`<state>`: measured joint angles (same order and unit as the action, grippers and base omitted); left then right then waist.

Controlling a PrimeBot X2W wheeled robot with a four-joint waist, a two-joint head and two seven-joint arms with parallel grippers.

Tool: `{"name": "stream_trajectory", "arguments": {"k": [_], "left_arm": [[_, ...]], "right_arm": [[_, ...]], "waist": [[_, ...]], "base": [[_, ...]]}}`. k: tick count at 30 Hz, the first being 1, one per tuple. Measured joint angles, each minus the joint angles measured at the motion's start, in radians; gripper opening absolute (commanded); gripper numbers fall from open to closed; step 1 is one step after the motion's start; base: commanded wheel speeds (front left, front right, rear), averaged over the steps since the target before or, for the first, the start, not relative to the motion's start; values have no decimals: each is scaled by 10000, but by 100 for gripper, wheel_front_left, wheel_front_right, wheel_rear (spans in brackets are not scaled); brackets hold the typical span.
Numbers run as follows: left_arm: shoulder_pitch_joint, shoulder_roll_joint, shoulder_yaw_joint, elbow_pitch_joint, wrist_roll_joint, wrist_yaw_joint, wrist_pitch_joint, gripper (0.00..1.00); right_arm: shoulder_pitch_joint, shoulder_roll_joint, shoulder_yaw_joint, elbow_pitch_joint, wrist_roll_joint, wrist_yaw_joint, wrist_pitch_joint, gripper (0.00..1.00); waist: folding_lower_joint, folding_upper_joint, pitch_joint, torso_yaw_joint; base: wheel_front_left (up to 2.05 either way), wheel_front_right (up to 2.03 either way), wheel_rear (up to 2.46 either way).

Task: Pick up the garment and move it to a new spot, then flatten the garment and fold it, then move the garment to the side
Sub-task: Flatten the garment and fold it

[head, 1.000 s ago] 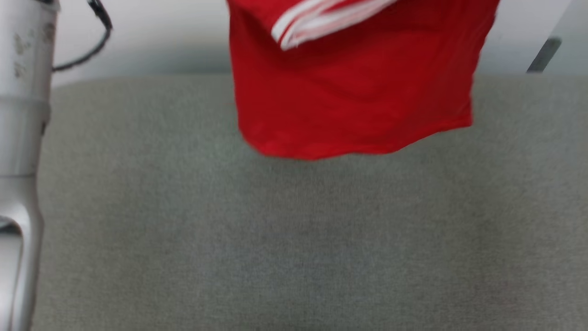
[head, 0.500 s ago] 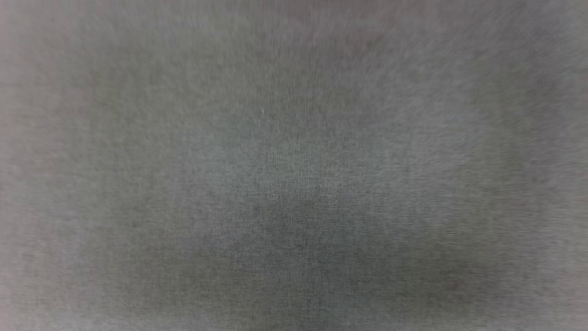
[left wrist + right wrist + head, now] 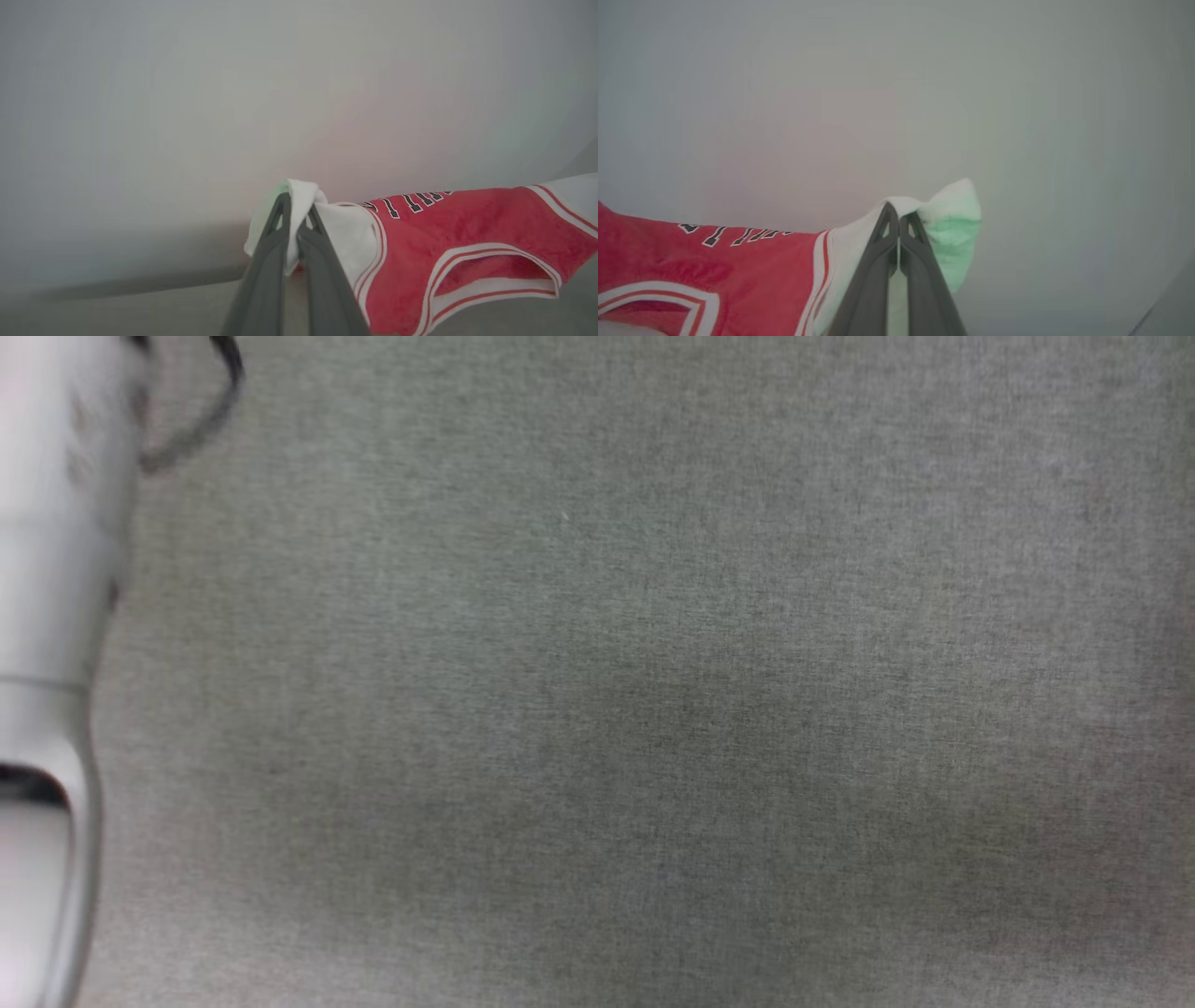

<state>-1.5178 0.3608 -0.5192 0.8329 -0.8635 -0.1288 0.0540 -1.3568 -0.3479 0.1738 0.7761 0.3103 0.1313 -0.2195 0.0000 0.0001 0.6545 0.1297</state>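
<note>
The garment [image 3: 448, 233] is a red jersey with striped trim, a white panel and black lettering. In the left wrist view it stretches to the right from my left gripper [image 3: 295, 210], which is shut on a white corner of it. In the right wrist view the garment [image 3: 714, 275] runs off to the left from my right gripper [image 3: 899, 219], shut on another white corner. The cloth hangs in the air in front of a pale wall. A pale forearm [image 3: 51, 616] with a dark cable stands at the left edge of the head view.
A grey-green fabric surface [image 3: 653, 709] spreads under the head camera, with a soft shadow near its middle. The same surface [image 3: 140, 308] shows low in the left wrist view, below the held cloth.
The head view has shifted: a second ago the garment's red hem hung at its top; now only the grey surface and the left forearm show.
</note>
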Motion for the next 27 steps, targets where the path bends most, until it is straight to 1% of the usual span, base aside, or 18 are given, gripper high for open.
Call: {"name": "stream_trajectory", "arguments": {"k": [1,2,3,5,6,7,11,14,17,21,23,25,27], "left_arm": [[0,0,0,0,0,0,0,0],[252,38,-148,58,-12,0,215,0],[524,79,-270,123,-31,0,364,0],[1087,188,-485,138,-81,0,466,0],[1700,314,-805,130,-48,0,696,0],[1700,314,-805,130,-48,0,696,0],[3065,587,-1350,-140,38,0,949,0],[3992,826,-1536,-548,35,-2,947,0],[4981,1174,-1639,-1078,10,105,965,0],[6191,1810,-1653,-2146,-130,445,1068,0],[6943,2115,-1676,-2897,-301,646,1344,0],[7813,2487,-1697,-3772,-533,980,1655,0],[8729,2947,-1630,-4771,-813,1452,1933,0]], "right_arm": [[0,0,0,0,0,0,0,0],[322,-104,86,-33,263,0,201,0],[639,-182,96,-77,740,0,458,0],[1330,-453,401,-307,1327,0,1039,0],[2093,-627,667,-660,2033,0,1611,0],[2093,-627,667,-660,2033,0,1611,0],[3678,-1220,1191,-1592,2982,-2,2690,0],[4890,-1592,1542,-2441,3358,0,3292,0],[6034,-1981,1578,-3229,3624,0,3731,0],[7501,-2431,1404,-4199,3845,0,4445,0],[8322,-2591,1197,-4734,4063,0,4842,0],[9159,-2807,982,-5229,4161,0,5250,0],[10007,-3001,813,-5795,4322,0,5733,0]], "waist": [[0,0,0,0],[0,0,-103,26],[0,0,-227,51],[0,0,-520,100],[0,-1,-849,121],[0,-1,-849,121],[0,-1,-1614,67],[0,-1,-2211,-4],[0,0,-2790,-76],[0,-1,-3520,-171],[0,0,-3863,-213],[0,0,-4188,-250],[0,-1,-4487,-287]], "base": [[0,0,0],[0,0,0],[0,0,0],[0,0,0],[0,0,0],[0,0,0],[0,0,0],[0,0,0],[0,0,0],[0,0,0],[0,0,0],[0,0,0],[0,0,0]]}}
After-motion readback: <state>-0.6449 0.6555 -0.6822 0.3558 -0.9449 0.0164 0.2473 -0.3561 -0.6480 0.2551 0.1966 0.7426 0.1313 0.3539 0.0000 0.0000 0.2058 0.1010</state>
